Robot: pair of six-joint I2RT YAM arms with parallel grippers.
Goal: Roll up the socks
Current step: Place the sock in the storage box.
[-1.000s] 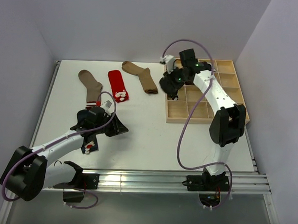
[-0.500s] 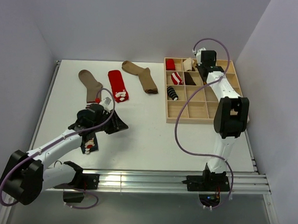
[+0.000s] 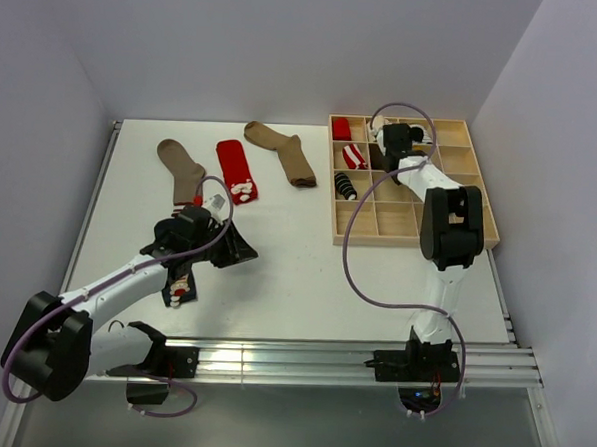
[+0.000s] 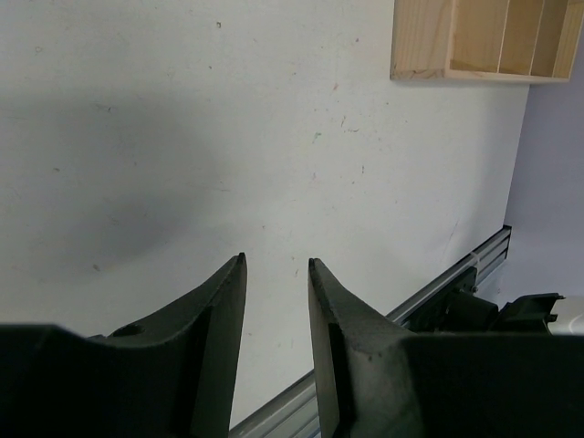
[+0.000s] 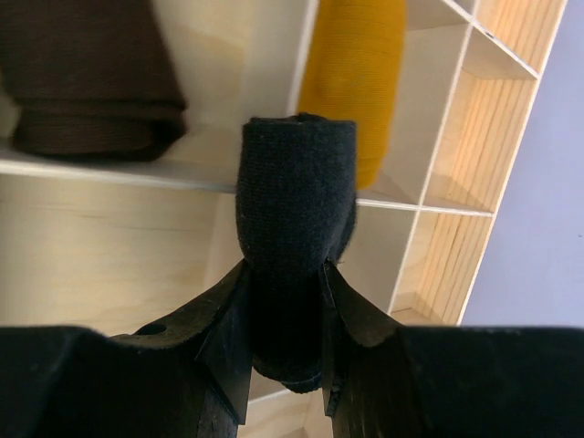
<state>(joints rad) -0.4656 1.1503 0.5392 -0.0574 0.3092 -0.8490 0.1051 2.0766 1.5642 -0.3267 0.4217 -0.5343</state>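
My right gripper [image 5: 285, 266] is shut on a rolled plain black sock [image 5: 294, 201] and holds it over the compartments of the wooden tray [image 5: 438, 137]. In the top view this gripper [image 3: 388, 140] is over the tray's back middle. My left gripper [image 4: 276, 265] is open and empty above bare table; in the top view it [image 3: 245, 255] is at the front left. Two tan socks [image 3: 181, 167] [image 3: 282, 151] and a red sock [image 3: 236, 170] lie flat at the back left. A dark sock with red and white marks [image 3: 179, 289] lies partly under my left arm.
The tray [image 3: 448, 236] holds rolled socks: red [image 3: 341, 129], red-white striped [image 3: 354, 154], black-white striped [image 3: 348, 186]. In the right wrist view, a brown roll [image 5: 87, 82] and a yellow roll [image 5: 360, 73] sit in compartments beyond the black sock. The tray's corner [image 4: 474, 41] shows in the left wrist view.
My right gripper has moved with the black sock from the tray's left side to its back edge, then slightly forward over the back middle. My left arm has hardly moved.
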